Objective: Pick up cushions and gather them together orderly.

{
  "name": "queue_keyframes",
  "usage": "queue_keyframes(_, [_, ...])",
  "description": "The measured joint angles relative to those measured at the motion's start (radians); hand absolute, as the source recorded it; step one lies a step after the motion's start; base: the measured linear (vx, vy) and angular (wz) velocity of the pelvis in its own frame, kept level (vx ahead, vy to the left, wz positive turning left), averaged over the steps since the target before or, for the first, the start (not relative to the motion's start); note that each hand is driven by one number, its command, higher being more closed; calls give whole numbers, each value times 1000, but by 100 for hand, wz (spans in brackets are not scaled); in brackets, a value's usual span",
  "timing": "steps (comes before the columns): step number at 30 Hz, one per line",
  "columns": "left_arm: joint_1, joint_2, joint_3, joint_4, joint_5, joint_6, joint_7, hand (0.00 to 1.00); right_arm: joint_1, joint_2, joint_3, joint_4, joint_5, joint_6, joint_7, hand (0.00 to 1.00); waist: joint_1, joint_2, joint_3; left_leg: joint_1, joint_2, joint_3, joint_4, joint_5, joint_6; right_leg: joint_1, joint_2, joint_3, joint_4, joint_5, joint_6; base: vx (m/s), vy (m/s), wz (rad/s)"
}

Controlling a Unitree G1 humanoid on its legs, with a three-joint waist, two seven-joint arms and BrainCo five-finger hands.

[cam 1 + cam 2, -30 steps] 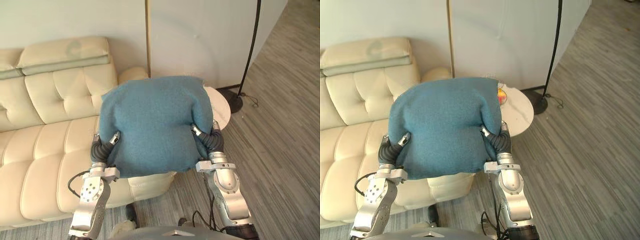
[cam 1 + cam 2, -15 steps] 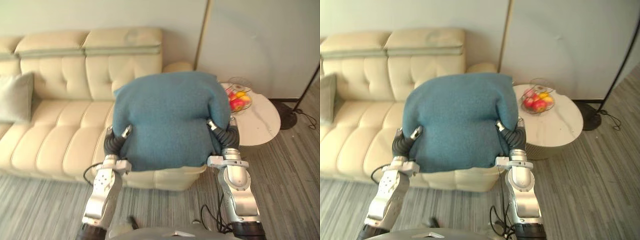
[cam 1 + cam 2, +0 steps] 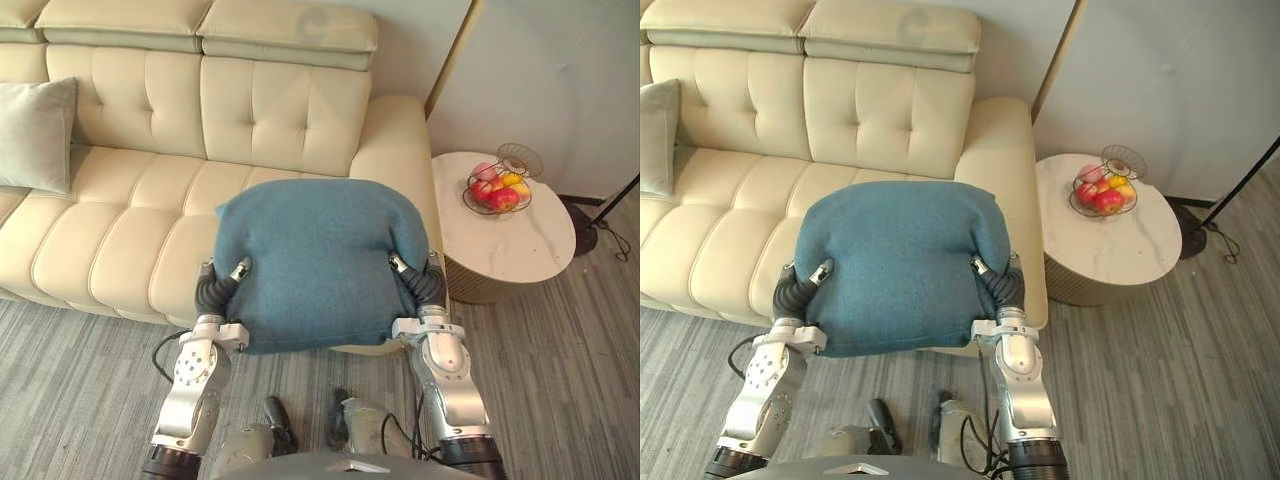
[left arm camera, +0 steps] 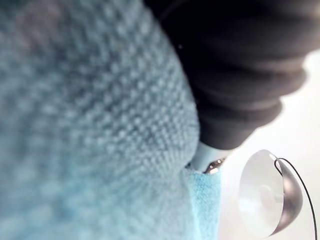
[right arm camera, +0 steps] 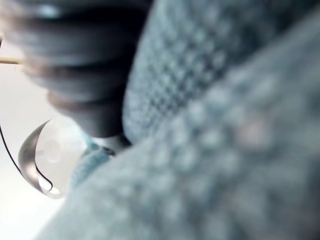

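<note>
I hold a large blue cushion point(image 3: 315, 260) in the air between both hands, over the front edge of a cream sofa point(image 3: 260, 110) near its right armrest. My left hand point(image 3: 215, 288) grips the cushion's left side, thumb laid over the top and fingers hidden beneath. On the right side my right hand point(image 3: 425, 285) does the same. The blue fabric presses against each hand in the left wrist view point(image 4: 90, 125) and the right wrist view point(image 5: 240, 125). A pale grey cushion point(image 3: 35, 135) leans against the sofa's backrest at the far left.
A round white side table point(image 3: 510, 250) stands right of the sofa's armrest and carries a wire basket of fruit point(image 3: 497, 187). A floor lamp's base point(image 3: 590, 238) sits beyond the table at the right edge. Grey striped floor runs in front of the sofa.
The camera has swung left and down, bringing more of the sofa and the grey cushion into view. The blue cushion stays held between both hands.
</note>
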Motion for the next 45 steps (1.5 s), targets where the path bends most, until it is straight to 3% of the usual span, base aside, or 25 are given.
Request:
queue_keyframes(4, [1,0,-14,-1,2,5,-10,100,40,-1,-3,-55,28,0,0,100,-34,-5,2,83,-68,-60,-50,21,-1,-43,-30,-2,-32,66,-16,307,-6,49])
queue_keyframes(5, [1,-3,-21,-4,11,5,-16,100,84,1,-3,-110,32,0,0,100,-36,-5,2,120,-83,-66,-60,8,1,-33,-51,12,-32,84,-41,516,-76,57])
queue_keyframes(7, [13,-12,-31,-21,18,5,-26,100,139,0,-2,-179,40,0,0,100,-32,3,-5,148,-80,-90,-33,-45,-25,4,-53,-3,-32,100,-49,465,-88,47])
queue_keyframes(8, [29,-19,-32,-40,18,5,-27,100,148,-1,0,-200,40,0,0,100,-32,14,-9,151,-60,-88,7,-72,-59,22,-50,-23,-42,126,-72,545,-148,42])
queue_keyframes(9, [34,-32,-33,-57,16,5,-28,100,149,-1,0,-227,40,0,-1,100,-39,25,-15,86,-13,-79,179,-112,-126,49,-42,-57,-49,104,-86,744,-229,32])
queue_keyframes(11, [37,-53,-32,-60,15,5,-28,100,154,-18,1,-268,39,0,0,100,-25,25,-14,6,46,-47,437,-90,-181,104,-32,-59,-87,100,-93,515,-148,4])
queue_keyframes(12, [43,-63,-33,-60,6,4,-29,100,156,-39,0,-289,40,0,0,100,-13,24,-14,-22,98,-8,598,-69,-191,161,-29,-43,-118,98,-96,458,-49,-31])
queue_keyframes(14, [51,-76,-35,-63,-6,3,-30,100,156,-53,0,-316,56,-1,-2,100,1,26,-15,-21,178,55,705,-80,-169,246,-27,6,-165,97,-97,528,9,-47])
queue_keyframes(16, [50,-78,-35,-83,-21,-1,-31,100,151,-53,0,-334,57,-2,-8,100,18,21,-12,-30,228,89,688,-117,-113,291,-34,87,-193,83,-89,324,127,-48])
queue_keyframes(17, [51,-76,-35,-94,-22,-3,-34,100,147,-52,0,-348,57,-3,-11,100,19,5,-5,-58,230,87,649,-148,-76,324,-61,152,-203,45,-43,227,165,-33])
queue_keyframes(18, [53,-76,-35,-95,-22,-3,-36,100,142,-51,0,-345,57,-3,-12,100,23,1,-4,-73,228,77,614,-157,-73,328,-72,165,-199,37,-29,252,256,-54])
queue_keyframes(19, [59,-79,-35,-95,-22,-3,-36,100,135,-49,0,-342,56,-3,-13,100,37,-1,-2,-97,212,38,519,-158,-78,326,-92,196,-189,37,-27,251,376,-99])
queue_keyframes(20, [75,-83,-34,-100,-22,-3,-36,100,139,-45,3,-339,56,-3,-13,100,61,4,-5,-82,186,-64,300,-105,-107,316,-108,226,-153,28,-9,200,330,-113])
queue_keyframes(21, [87,-83,-34,-106,-21,-3,-36,100,140,-47,6,-336,56,-3,-12,100,67,13,-8,-60,186,-102,195,-41,-108,315,-105,240,-139,18,11,214,376,-151])
queue_keyframes(22, [131,-80,-34,-131,-21,-9,-36,100,142,-53,15,-326,54,-4,-8,100,77,31,-21,-23,218,-207,101,116,-218,311,-90,283,-120,-32,92,165,316,-111])
queue_keyframes(23, [135,-59,-30,-121,-21,-10,-33,100,148,-16,27,-296,54,-2,-7,100,68,-9,-33,-24,188,-196,117,112,-206,300,-118,308,-118,-34,98,211,369,-118])
queue_keyframes(24, [137,-40,-26,-121,-21,-14,-32,100,167,23,35,-293,54,-2,-5,100,71,-26,-37,-26,177,-191,115,95,-207,262,-121,309,-94,-15,99,128,295,-85])
queue_keyframes(25, [144,-27,-16,-120,-21,-14,-29,100,169,54,49,-284,54,-2,1,100,67,-63,-46,-18,173,-153,115,86,-196,243,-126,332,-94,0,101,48,172,-78])
queue_keyframes(29, [189,-31,-12,-118,-21,-11,-30,100,170,57,49,-229,53,-2,23,100,68,-70,-52,27,177,-52,109,53,-202,219,-123,440,-126,24,117,-86,55,-86])
queue_keyframes(32, [195,-45,-14,-118,-20,-4,-30,100,172,40,48,-217,53,-2,23,100,62,-52,-52,27,177,-7,103,46,-203,164,-109,516,-141,42,94,-153,-17,-84])
queue_keyframes(36, [191,-52,-18,-118,-10,1,-30,100,172,19,48,-217,29,-2,22,100,57,-49,-56,1,188,51,115,45,-200,107,-92,581,-175,92,50,-113,-2,-64])
queue_keyframes(38, [185,-52,-18,-118,-8,1,-30,100,171,21,49,-217,17,-2,22,100,60,-50,-57,-29,199,61,137,42,-197,84,-85,595,-188,114,48,-67,-23,-31])
queue_keyframes(40, [179,-52,-15,-118,-1,2,-30,100,165,20,49,-201,17,-2,22,100,66,-49,-57,-61,212,60,160,40,-198,60,-77,587,-191,132,47,-69,-47,-8])
queue_keyframes(42, [175,-52,-7,-118,-1,3,-25,100,118,16,49,-116,17,-2,21,100,69,-48,-57,-80,215,17,156,40,-198,46,-72,526,-177,131,-10,-60,-58,7])
queue_keyframes(45, [168,-52,-1,-117,0,4,-25,100,106,5,55,-73,18,-1,21,100,78,-42,-60,-86,200,-57,131,52,-199,73,-76,487,-209,130,-9,-24,-18,26])
